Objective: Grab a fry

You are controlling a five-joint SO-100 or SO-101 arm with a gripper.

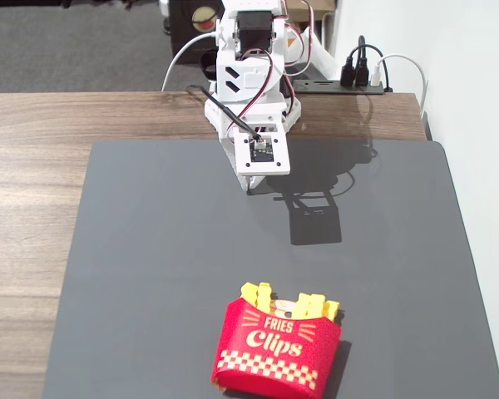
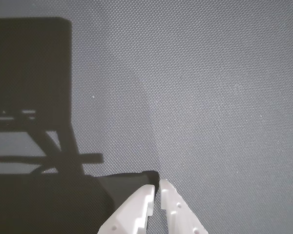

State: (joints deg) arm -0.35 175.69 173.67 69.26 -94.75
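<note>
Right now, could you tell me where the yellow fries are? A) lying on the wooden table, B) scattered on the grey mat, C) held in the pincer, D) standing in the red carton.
D: the fixed view shows the fries' tips poking out of the red carton, far from the pincer.

White arm (image 1: 251, 75) folded at the far edge of the wooden surface (image 1: 33, 199), cables trailing, pincer (image 1: 251, 186) pointed down just above the dark grey mat (image 1: 191, 266), finger tips showing past the camera housing. Near the front edge of the mat, well apart from the arm, a red "Fries Clips" carton (image 1: 276, 347), with short yellow fry tips (image 1: 291, 302) poking from its top.
</note>
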